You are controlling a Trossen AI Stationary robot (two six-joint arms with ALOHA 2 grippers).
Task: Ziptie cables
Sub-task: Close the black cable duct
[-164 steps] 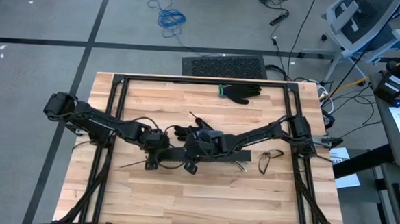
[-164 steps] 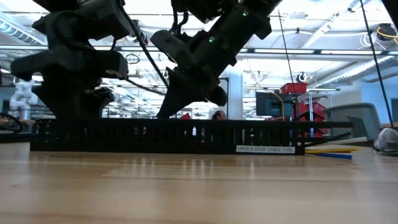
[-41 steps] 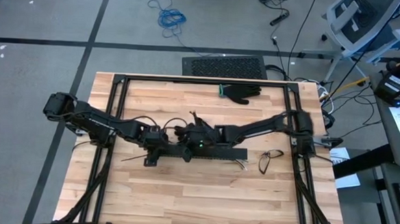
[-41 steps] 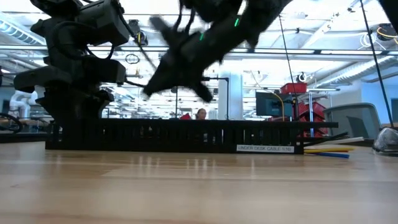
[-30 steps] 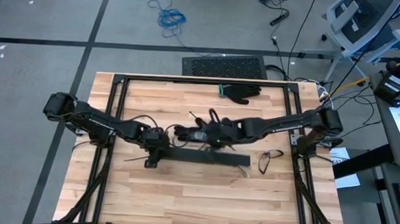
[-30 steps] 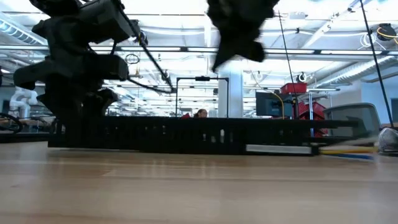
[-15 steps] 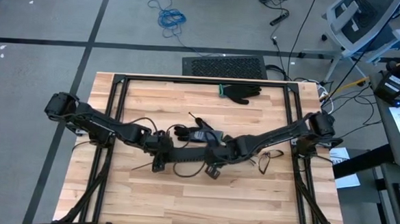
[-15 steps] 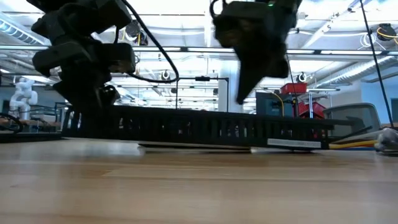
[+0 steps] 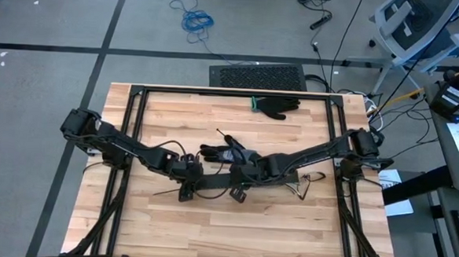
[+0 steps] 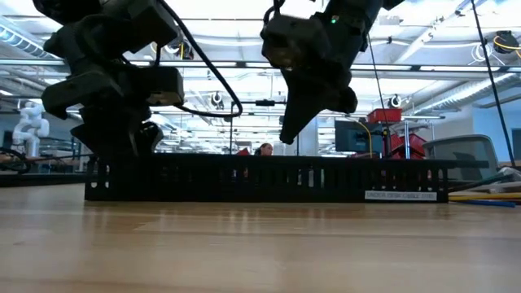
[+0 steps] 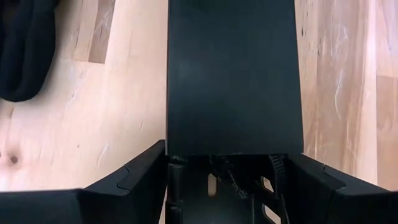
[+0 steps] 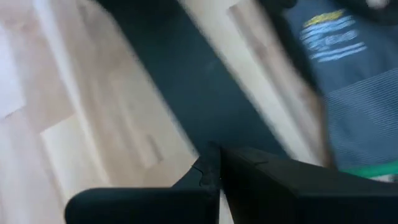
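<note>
A: Left to right across the table (image 9: 153, 227): what does the left gripper (image 9: 185, 191) do?

B: It straddles the left end of the long black slotted channel (image 9: 235, 178), its fingers (image 11: 134, 177) spread wide against the channel's two outer walls (image 11: 233, 74), apparently gripping it.

A: And the right gripper (image 9: 240, 194)?

B: It hangs over the channel's middle, just clear of it in the low view (image 10: 293, 130), its fingers pressed together on nothing visible.

A: Where are the cables (image 9: 296, 187)?

B: Thin strands emerge at the channel's right end, toward the table's right edge; yellow and blue tips lie flat on the wood (image 10: 480, 198). More wire and a ribbed strap show inside the channel's open end (image 11: 239, 180). How far the bundle runs inside cannot be told.

A: How would they handle?

B: Probably light, limp and springy, so the strands would splay unless gathered. The best hold is likely on the exposed stretch beside the channel's right end, pinching all strands together.

A: Anything else?

B: A black glove (image 9: 278, 106) lies near the far edge.
</note>
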